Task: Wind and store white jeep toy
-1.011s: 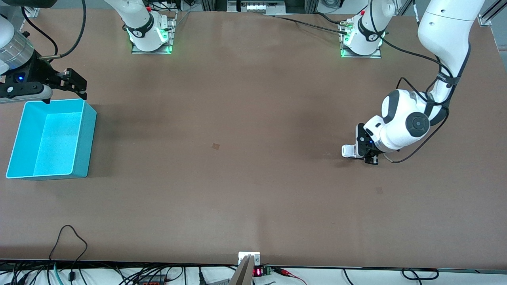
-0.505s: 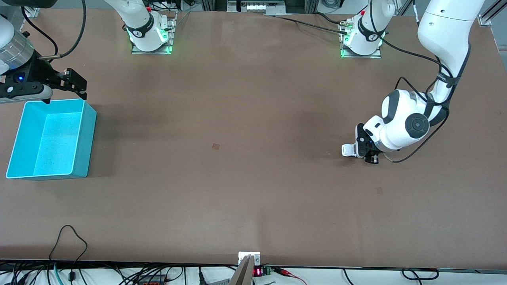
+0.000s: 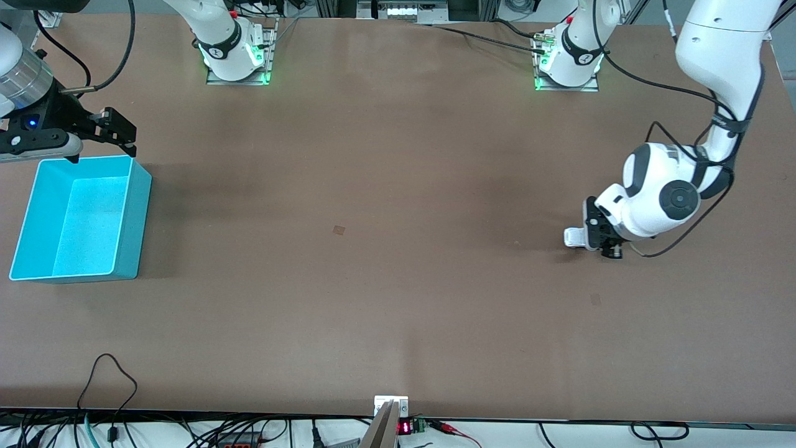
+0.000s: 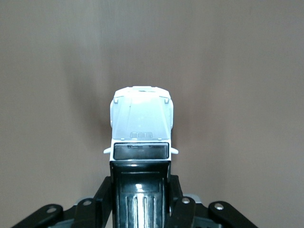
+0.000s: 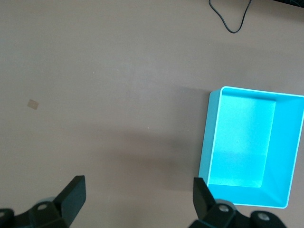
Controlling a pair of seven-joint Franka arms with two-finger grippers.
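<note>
White jeep toy (image 4: 140, 124) is pinched at its rear sides by the left gripper (image 4: 140, 190); probably light, rigid, slippery plastic. Right gripper (image 5: 137, 197) waits spread by the turquoise bin (image 3: 140, 186)

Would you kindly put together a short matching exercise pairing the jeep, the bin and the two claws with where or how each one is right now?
Things:
1. white jeep toy
2. turquoise bin
3. left claw
4. right claw

States:
A. open, over the table beside the bin
B. shut on the toy, low at the table
C. nothing inside, at the right arm's end
D. gripped between two fingers

Pairs: 1-D, 2-C, 3-B, 4-A
</note>
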